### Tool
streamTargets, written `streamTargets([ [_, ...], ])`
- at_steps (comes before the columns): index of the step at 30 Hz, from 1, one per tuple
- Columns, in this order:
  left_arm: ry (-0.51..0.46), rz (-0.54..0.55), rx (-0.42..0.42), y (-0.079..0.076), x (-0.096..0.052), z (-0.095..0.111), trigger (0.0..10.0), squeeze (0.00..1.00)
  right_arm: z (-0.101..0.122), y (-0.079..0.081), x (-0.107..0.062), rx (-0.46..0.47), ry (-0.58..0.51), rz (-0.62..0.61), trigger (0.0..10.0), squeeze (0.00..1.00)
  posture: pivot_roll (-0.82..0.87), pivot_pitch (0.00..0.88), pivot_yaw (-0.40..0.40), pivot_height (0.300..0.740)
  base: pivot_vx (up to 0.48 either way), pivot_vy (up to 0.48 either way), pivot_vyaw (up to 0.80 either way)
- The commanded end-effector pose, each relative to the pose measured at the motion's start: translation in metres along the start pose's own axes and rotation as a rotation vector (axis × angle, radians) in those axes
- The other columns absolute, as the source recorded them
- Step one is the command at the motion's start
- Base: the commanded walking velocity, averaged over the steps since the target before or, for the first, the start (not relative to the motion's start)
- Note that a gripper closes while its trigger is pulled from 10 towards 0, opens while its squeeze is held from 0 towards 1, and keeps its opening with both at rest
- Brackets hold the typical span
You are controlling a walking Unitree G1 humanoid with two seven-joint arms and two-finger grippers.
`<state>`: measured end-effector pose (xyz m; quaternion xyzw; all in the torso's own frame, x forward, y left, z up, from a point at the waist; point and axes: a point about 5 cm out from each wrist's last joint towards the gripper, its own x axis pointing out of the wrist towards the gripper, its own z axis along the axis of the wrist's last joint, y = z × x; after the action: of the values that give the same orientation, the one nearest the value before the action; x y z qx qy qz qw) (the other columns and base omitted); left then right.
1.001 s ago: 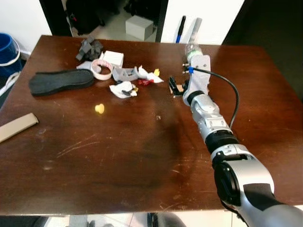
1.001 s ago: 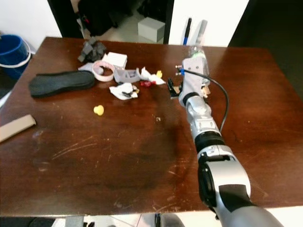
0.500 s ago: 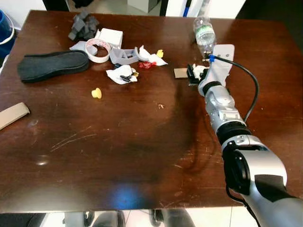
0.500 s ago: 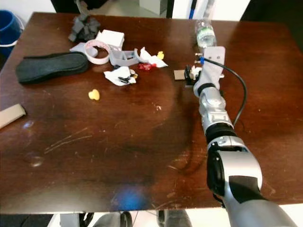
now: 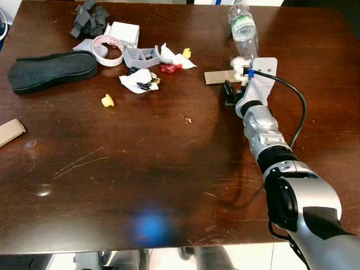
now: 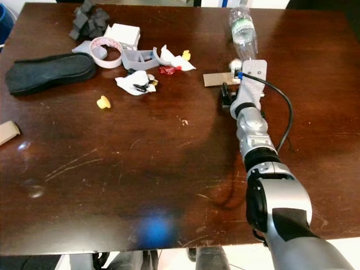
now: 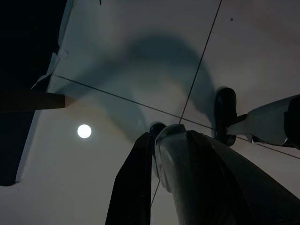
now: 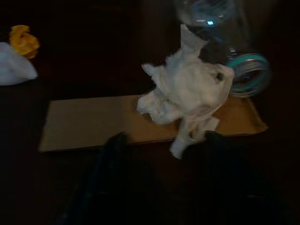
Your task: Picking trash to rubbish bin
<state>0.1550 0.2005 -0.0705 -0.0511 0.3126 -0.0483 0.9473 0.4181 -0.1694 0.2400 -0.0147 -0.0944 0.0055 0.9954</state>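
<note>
Right gripper [image 8: 161, 140], drawing nearer since earlier, fingers parted, is hovering before tissue wad [image 8: 185, 91] on cardboard strip [image 8: 93, 122]; advisable: closing on tissue alone.

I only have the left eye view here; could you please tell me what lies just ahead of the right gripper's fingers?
Observer: A crumpled white tissue, lying on the cardboard strip.
Operator: Thank you. Are the fingers around it yet?
Observer: The right gripper is open, and its fingers flank only the tissue's lower tail.
Operator: And where is the left arm, please?
Observer: The left gripper hangs idle over pale floor tiles.
</note>
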Motion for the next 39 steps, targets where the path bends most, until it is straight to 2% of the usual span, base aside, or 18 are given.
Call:
streamTargets([
  [1,0.507,0.02,-0.113,-0.008,-0.09,-0.121,10.0,0.0,-0.03,0.002,-0.008,-0.014,0.133,0.018,0.0,0.0,0.3,0.521,-0.02,0.74,0.0,0.0,0.0],
  [7,0.512,0.033,-0.12,-0.006,-0.089,-0.121,10.0,0.0,-0.029,-0.004,-0.008,-0.008,0.142,0.011,0.0,0.0,0.28,0.502,-0.032,0.74,0.0,0.0,0.0],
  [9,0.511,0.04,-0.127,-0.007,-0.085,-0.119,10.0,0.0,-0.026,-0.013,-0.008,0.006,0.128,-0.007,0.0,0.0,0.27,0.484,-0.044,0.74,0.0,0.0,0.0],
  [17,0.514,0.042,-0.136,-0.01,-0.078,-0.116,10.0,0.0,-0.019,-0.027,-0.008,0.031,0.096,-0.007,0.0,0.0,0.25,0.451,-0.058,0.74,0.0,0.0,0.0],
  [18,0.515,0.042,-0.137,-0.01,-0.078,-0.116,10.0,0.0,-0.017,-0.027,-0.008,0.041,0.084,0.008,0.0,0.0,0.25,0.446,-0.061,0.74,0.0,0.0,0.0],
  [20,0.52,0.045,-0.143,-0.011,-0.074,-0.114,10.0,0.0,-0.012,-0.027,-0.009,0.09,0.039,0.142,0.0,0.0,0.23,0.414,-0.074,0.74,0.0,0.0,0.0],
  [22,0.521,0.047,-0.146,-0.012,-0.072,-0.113,10.0,0.0,-0.009,-0.026,-0.011,0.111,0.016,0.215,0.0,0.0,0.23,0.404,-0.078,0.74,0.0,0.0,0.0],
  [24,0.521,0.047,-0.146,-0.012,-0.072,-0.113,10.0,0.0,-0.009,-0.026,-0.011,0.111,0.016,0.215,0.0,0.0,0.23,0.404,-0.078,0.74,0.0,0.0,0.0],
  [25,0.521,0.047,-0.15,-0.012,-0.07,-0.112,10.0,0.0,-0.006,-0.026,-0.013,0.131,-0.011,0.306,0.0,0.0,0.23,0.398,-0.082,0.74,0.0,0.0,0.0],
  [27,0.521,0.047,-0.15,-0.012,-0.07,-0.112,10.0,0.0,-0.006,-0.026,-0.013,0.131,-0.011,0.306,0.0,0.0,0.23,0.398,-0.082,0.74,0.0,0.0,0.0],
  [28,0.518,0.048,-0.153,-0.013,-0.067,-0.11,10.0,0.0,0.001,-0.03,-0.014,0.202,-0.053,0.353,0.0,0.0,0.22,0.39,-0.089,0.74,0.0,0.0,0.0],
  [29,0.514,0.048,-0.155,-0.013,-0.065,-0.109,10.0,0.0,0.007,-0.035,-0.013,0.29,-0.089,0.338,10.0,0.7,0.21,0.392,-0.091,0.74,0.0,0.0,0.0],
  [30,0.514,0.048,-0.155,-0.013,-0.065,-0.109,10.0,0.0,0.007,-0.035,-0.013,0.29,-0.089,0.338,10.0,0.7,0.21,0.392,-0.091,0.74,0.0,0.0,0.0],
  [31,0.511,0.047,-0.156,-0.014,-0.063,-0.107,10.0,0.0,0.012,-0.037,-0.013,0.335,-0.117,0.342,10.0,1.0,0.21,0.399,-0.091,0.74,0.0,0.0,0.0],
  [34,0.507,0.035,-0.158,-0.019,-0.064,-0.109,10.0,0.0,0.026,-0.03,-0.005,0.333,-0.179,0.259,10.0,1.0,0.22,0.435,-0.097,0.74,0.0,0.0,0.0],
  [35,0.507,0.034,-0.159,-0.019,-0.064,-0.109,10.0,0.0,0.028,-0.027,-0.003,0.328,-0.182,0.237,10.0,1.0,0.22,0.435,-0.097,0.74,0.0,0.0,0.0],
  [36,0.507,0.035,-0.164,-0.02,-0.068,-0.112,10.0,0.0,0.03,-0.018,0.001,0.268,-0.166,0.224,10.0,1.0,0.24,0.46,-0.099,0.74,0.0,0.0,0.0],
  [39,0.508,0.036,-0.168,-0.021,-0.07,-0.114,10.0,0.0,0.031,-0.012,0.002,0.25,-0.159,0.235,10.0,1.0,0.24,0.465,-0.1,0.74,0.0,0.0,0.0],
])
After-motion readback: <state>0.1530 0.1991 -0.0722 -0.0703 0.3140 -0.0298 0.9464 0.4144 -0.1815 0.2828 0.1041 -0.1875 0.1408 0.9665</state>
